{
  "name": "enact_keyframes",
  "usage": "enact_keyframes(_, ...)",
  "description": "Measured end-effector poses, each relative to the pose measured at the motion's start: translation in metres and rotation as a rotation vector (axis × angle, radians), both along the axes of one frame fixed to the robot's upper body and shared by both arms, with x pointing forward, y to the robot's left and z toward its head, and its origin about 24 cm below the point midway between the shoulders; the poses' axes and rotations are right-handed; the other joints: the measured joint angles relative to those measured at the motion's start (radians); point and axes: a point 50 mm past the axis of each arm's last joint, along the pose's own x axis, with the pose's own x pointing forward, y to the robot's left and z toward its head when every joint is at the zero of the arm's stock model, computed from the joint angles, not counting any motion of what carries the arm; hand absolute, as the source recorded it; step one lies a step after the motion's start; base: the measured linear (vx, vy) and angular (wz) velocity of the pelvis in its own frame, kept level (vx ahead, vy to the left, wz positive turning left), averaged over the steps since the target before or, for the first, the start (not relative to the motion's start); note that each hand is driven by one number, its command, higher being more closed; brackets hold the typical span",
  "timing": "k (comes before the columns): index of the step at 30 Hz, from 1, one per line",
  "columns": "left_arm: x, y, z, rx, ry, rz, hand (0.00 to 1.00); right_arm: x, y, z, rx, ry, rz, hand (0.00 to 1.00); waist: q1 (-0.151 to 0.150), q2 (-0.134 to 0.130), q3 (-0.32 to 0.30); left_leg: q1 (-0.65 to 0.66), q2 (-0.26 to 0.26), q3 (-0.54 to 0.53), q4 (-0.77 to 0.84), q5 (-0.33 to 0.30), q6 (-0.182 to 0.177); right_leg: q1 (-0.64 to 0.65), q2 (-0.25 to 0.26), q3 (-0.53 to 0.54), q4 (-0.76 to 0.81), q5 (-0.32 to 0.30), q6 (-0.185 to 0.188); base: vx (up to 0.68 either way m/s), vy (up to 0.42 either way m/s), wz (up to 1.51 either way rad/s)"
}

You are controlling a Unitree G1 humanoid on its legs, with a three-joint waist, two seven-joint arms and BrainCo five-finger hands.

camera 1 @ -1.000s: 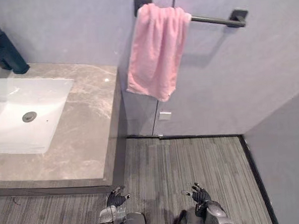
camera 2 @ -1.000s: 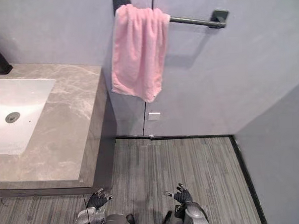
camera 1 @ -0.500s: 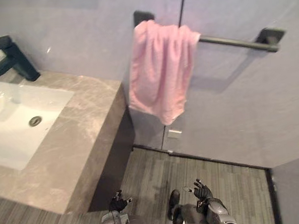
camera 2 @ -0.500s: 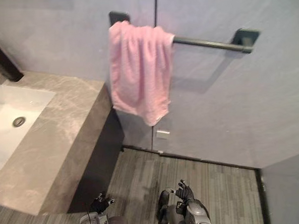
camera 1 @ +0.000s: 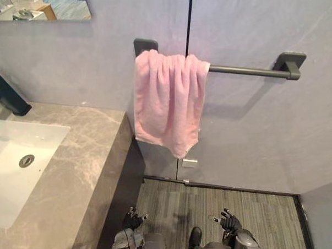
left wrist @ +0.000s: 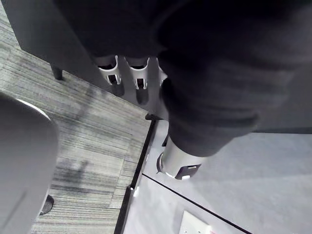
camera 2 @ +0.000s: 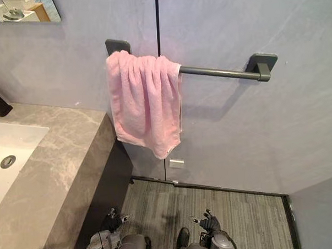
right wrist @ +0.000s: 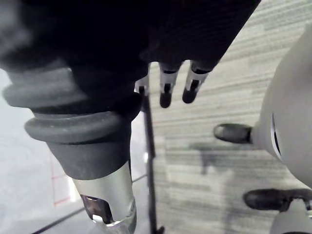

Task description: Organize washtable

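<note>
A pink towel (camera 1: 168, 105) hangs bunched at the left end of a dark wall rail (camera 1: 246, 71). To its left stands the marble washtable (camera 1: 69, 178) with a white sink (camera 1: 13, 164) and a black tap (camera 1: 4, 96). My left hand (camera 1: 132, 220) hangs low over the floor beside the washtable's end, fingers relaxed and holding nothing; the left wrist view shows its fingers (left wrist: 127, 75) straight. My right hand (camera 1: 230, 221) hangs low to the right, likewise open and empty, its fingers (right wrist: 178, 85) straight in the right wrist view.
A mirror's lower edge (camera 1: 37, 10) shows above the washtable. A small white wall plate (camera 1: 189, 161) sits under the towel. Grey striped floor (camera 1: 258, 214) lies below, and a side wall (camera 1: 327, 216) closes the right.
The camera has tilted up and turned, so the towel and rail sit lower and the mirror edge appears. Both hands stay hanging low and open.
</note>
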Motion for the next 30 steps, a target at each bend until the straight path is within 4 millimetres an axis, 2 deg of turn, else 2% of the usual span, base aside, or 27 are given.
enact_keyframes(4,0.004,0.000,0.002,0.014,-0.016,0.011,0.00,0.002,-0.001,0.001,-0.004,-0.005,0.002,0.00,-0.011,0.004,-0.018,0.032,-0.021,0.000,-0.044,0.008,0.012,0.011,-0.013,0.001,-0.008,-0.006,0.010,0.10,0.125,0.02)
enact_keyframes(5,0.012,-0.001,0.009,0.019,-0.065,0.013,0.00,0.005,-0.001,0.002,-0.006,-0.016,0.005,0.00,-0.022,0.002,-0.019,0.034,-0.028,-0.006,-0.055,0.011,0.017,0.009,-0.018,-0.001,-0.008,-0.008,0.013,0.07,0.120,0.06)
enact_keyframes(6,0.025,-0.003,0.020,0.023,-0.141,0.008,0.00,0.006,-0.001,0.003,-0.010,-0.022,0.006,0.00,-0.022,0.002,-0.019,0.035,-0.032,-0.011,-0.060,0.014,0.020,0.009,-0.022,-0.003,-0.008,-0.008,0.013,0.04,0.086,0.08)
enact_keyframes(8,0.038,-0.003,0.036,0.023,-0.239,0.007,0.00,0.008,0.000,0.004,-0.012,-0.031,0.017,0.00,-0.022,0.001,-0.020,0.036,-0.036,-0.016,-0.067,0.017,0.026,0.009,-0.024,-0.007,-0.008,-0.008,0.013,0.02,0.059,0.08)
enact_keyframes(11,0.063,-0.004,0.082,0.025,-0.491,0.012,0.00,0.015,-0.001,0.009,-0.025,-0.073,0.048,0.00,-0.022,0.004,-0.023,0.032,-0.049,-0.022,-0.093,0.030,0.036,0.003,-0.029,-0.009,-0.009,-0.008,0.014,-0.02,0.058,0.05)
enact_keyframes(12,0.067,-0.003,0.095,0.030,-0.559,0.009,0.00,0.017,-0.001,0.011,-0.033,-0.086,0.059,0.00,-0.021,0.005,-0.029,0.031,-0.054,-0.023,-0.108,0.037,0.042,-0.006,-0.039,-0.008,-0.009,-0.006,0.016,-0.04,0.054,0.00)
enact_keyframes(16,0.074,0.005,0.123,0.089,-0.685,-0.010,0.00,0.017,-0.002,0.011,-0.043,-0.090,0.070,0.00,-0.021,0.007,-0.030,0.040,-0.063,-0.029,-0.141,0.050,0.044,-0.010,-0.042,-0.009,-0.009,-0.005,0.018,-0.02,0.042,0.02)
enact_keyframes(22,0.082,0.004,0.154,0.159,-0.825,-0.031,0.00,0.018,-0.001,0.012,-0.056,-0.092,0.101,0.00,-0.022,-0.002,-0.040,0.065,-0.066,-0.029,-0.176,0.065,0.046,-0.010,-0.044,-0.008,-0.009,-0.004,0.019,0.00,0.010,-0.01)
enact_keyframes(25,0.084,0.004,0.162,0.197,-0.864,-0.035,0.00,0.019,-0.002,0.012,-0.057,-0.096,0.102,0.00,-0.025,-0.003,-0.042,0.067,-0.066,-0.028,-0.176,0.065,0.046,-0.010,-0.044,-0.008,-0.009,-0.004,0.019,0.00,0.000,0.00)
enact_keyframes(30,0.101,0.008,0.180,0.237,-0.936,-0.067,0.00,0.020,-0.002,0.013,-0.051,-0.102,0.114,0.00,-0.035,-0.007,-0.044,0.067,-0.067,-0.028,-0.175,0.067,0.048,-0.010,-0.043,-0.007,-0.012,-0.003,0.021,0.00,0.000,0.00)
